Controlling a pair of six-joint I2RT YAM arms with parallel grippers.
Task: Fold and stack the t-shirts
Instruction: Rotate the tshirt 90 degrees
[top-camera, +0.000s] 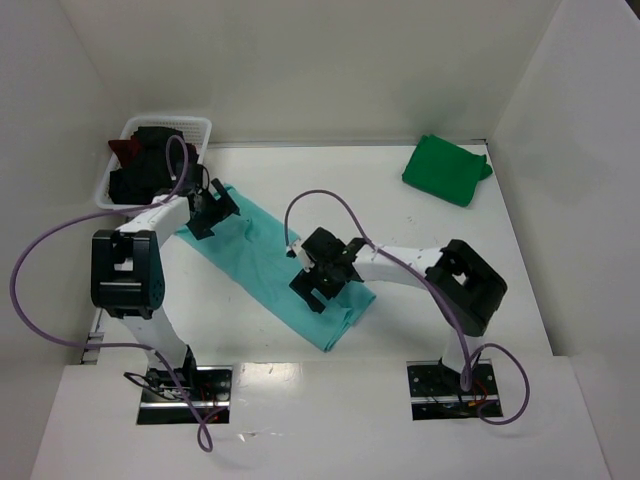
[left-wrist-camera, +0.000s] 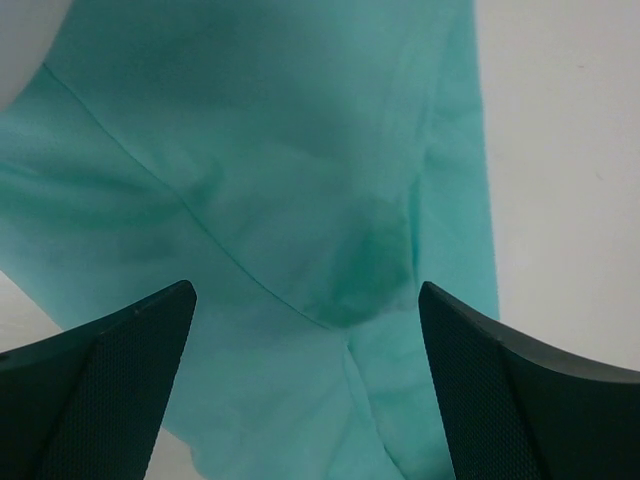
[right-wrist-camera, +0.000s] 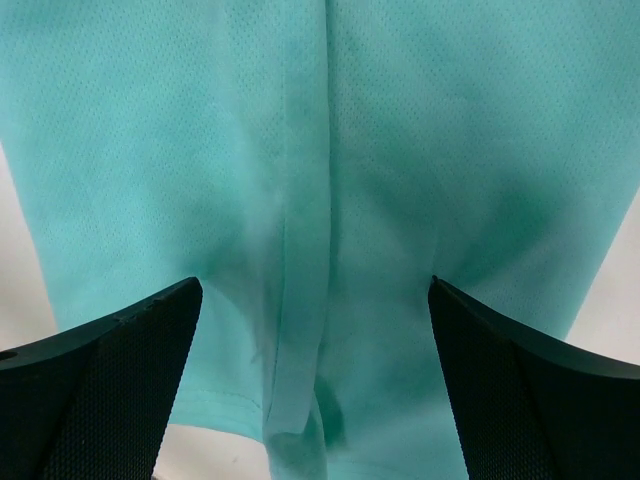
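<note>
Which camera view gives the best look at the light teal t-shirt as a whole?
The top external view: the teal t-shirt shows there almost whole, as a long diagonal strip. Each wrist view shows only a close patch of its cloth, with seams.

The spread t-shirt (top-camera: 258, 245) is lying on the table (top-camera: 420, 300); the basket (top-camera: 197, 123) is sitting just behind its left end, and the folded t-shirt (top-camera: 445, 170) is lying well apart, behind its right end.

We see bright, even light from above; the white tabletop (top-camera: 420, 230) nearly washes out, and shadows are soft. The left wrist view is blurred; the right shows weave on the teal t-shirt (right-wrist-camera: 420, 150) crisply.
</note>
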